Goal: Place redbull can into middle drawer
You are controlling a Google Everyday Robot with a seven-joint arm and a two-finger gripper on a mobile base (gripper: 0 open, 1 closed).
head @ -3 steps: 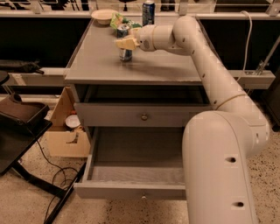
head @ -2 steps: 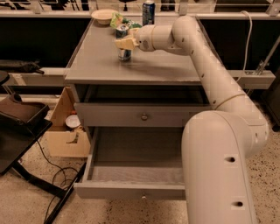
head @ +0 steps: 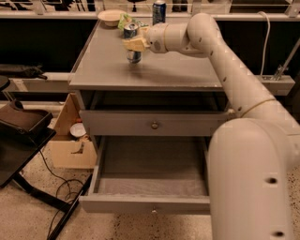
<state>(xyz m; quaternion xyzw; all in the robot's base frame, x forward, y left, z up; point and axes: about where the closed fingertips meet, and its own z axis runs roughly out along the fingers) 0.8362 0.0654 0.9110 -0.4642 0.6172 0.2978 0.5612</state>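
One gripper point(head: 133, 45) has its fingers clamped on the upright redbull can point(head: 134, 56) at the cabinet top point(head: 159, 70), above the open middle drawer point(head: 122, 204).

We count two cans: redbull can point(head: 131, 32), blue can point(head: 159, 11); two drawers: top drawer point(head: 122, 123), middle drawer point(head: 117, 205); one bowl point(head: 111, 17); one gripper point(head: 134, 45), upper centre, gripping redbull can.

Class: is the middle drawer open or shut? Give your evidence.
Open: the middle drawer is pulled out, its bare floor showing. The gripper is at the redbull can on the cabinet top.
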